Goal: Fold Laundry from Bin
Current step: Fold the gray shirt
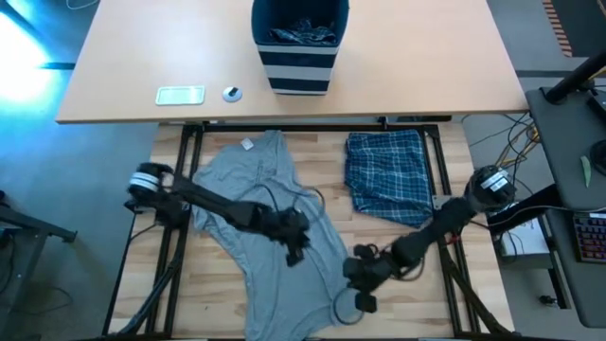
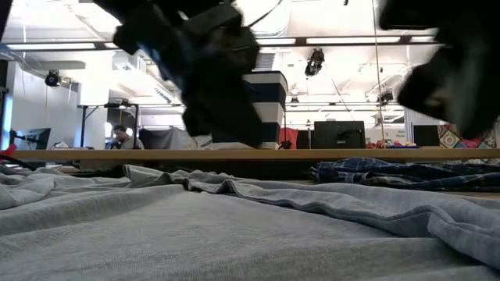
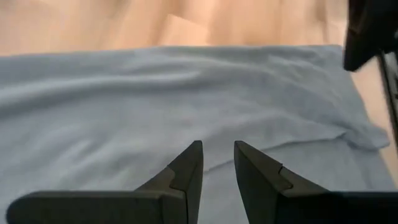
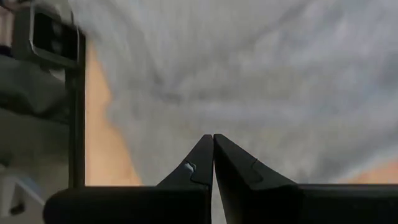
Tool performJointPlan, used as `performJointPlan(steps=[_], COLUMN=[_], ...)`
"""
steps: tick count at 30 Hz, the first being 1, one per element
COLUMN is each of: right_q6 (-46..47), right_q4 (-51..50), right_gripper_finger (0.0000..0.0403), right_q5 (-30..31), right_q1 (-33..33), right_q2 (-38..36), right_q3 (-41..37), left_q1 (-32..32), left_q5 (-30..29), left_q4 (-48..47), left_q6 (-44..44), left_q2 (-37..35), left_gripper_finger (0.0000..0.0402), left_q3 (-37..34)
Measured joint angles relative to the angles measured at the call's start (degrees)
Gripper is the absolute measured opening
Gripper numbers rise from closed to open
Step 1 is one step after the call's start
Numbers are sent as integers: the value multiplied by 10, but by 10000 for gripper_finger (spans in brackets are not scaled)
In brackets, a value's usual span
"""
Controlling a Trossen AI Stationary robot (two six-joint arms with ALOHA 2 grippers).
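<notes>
grey t-shirt [image 1: 256, 204] spread flat; left gripper [image 1: 295, 244] at its centre, slightly parted, empty; right gripper [image 1: 363, 294] at five o'clock, closed, empty.

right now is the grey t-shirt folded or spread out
Spread out, not folded: the grey t-shirt lies open and rumpled across the table, collar toward the bin, beside the folded plaid piece.

bright ceiling strip lights [image 2: 328, 39], blue glare at left, near arms blurred.
</notes>
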Motion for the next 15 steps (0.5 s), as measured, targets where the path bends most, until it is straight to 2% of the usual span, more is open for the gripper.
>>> performJointPlan(steps=[9, 15], right_q6=[66, 70], right_q4=[-33, -26], right_gripper_finger=[9, 9], right_q5=[9, 6], right_q1=[42, 49], right_q2=[6, 38], right_q3=[-7, -19], left_q1=[-45, -50], left_q5=[-3, -8], left_q4=[-2, -106], left_q6=[-53, -49], left_q2=[142, 178], left_gripper_finger=[77, 76], left_q3=[136, 179])
